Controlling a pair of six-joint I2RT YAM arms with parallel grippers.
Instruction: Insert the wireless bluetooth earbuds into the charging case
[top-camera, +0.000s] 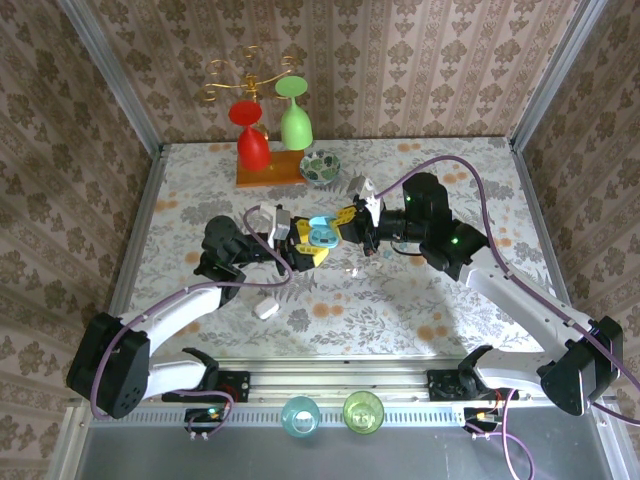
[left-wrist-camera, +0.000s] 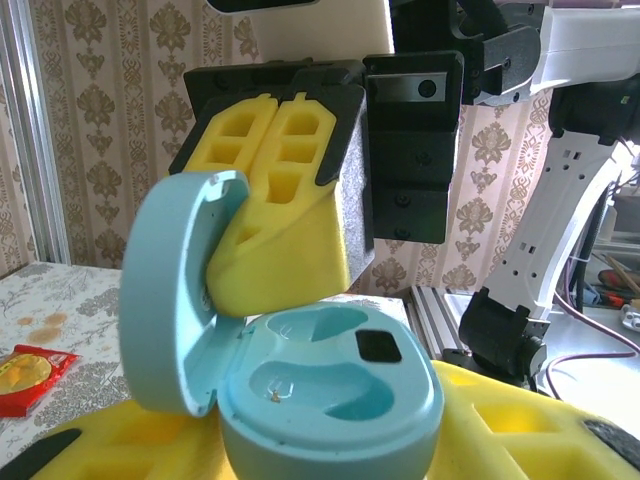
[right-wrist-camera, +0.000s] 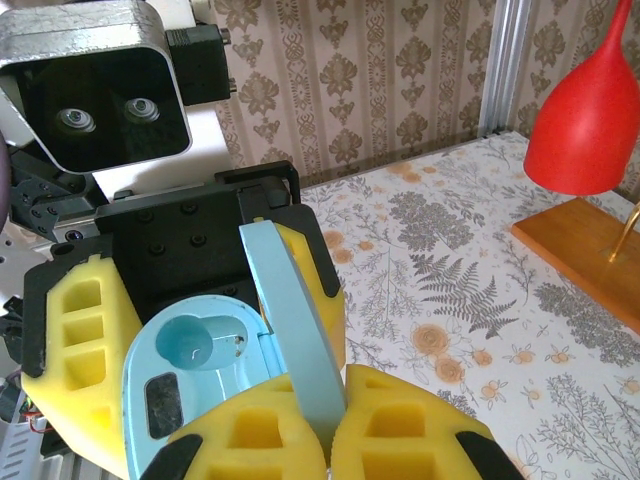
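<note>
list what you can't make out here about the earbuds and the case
- earbuds: top view, too small to tell from the table's floral print
- case: top view, partly covered by left gripper and right gripper
- left pads touching the case or not: left wrist view, bottom edge cuts off its base
- part of the case's wells: right wrist view, behind the right gripper's finger

We can read no word, number or brand anywhere. The red packet (left-wrist-camera: 30, 372) on the table (left-wrist-camera: 70, 295) carries yellow print, too blurred for us to read. The light blue case (left-wrist-camera: 330, 395) bears a dark square patch, its marking unclear.
</note>
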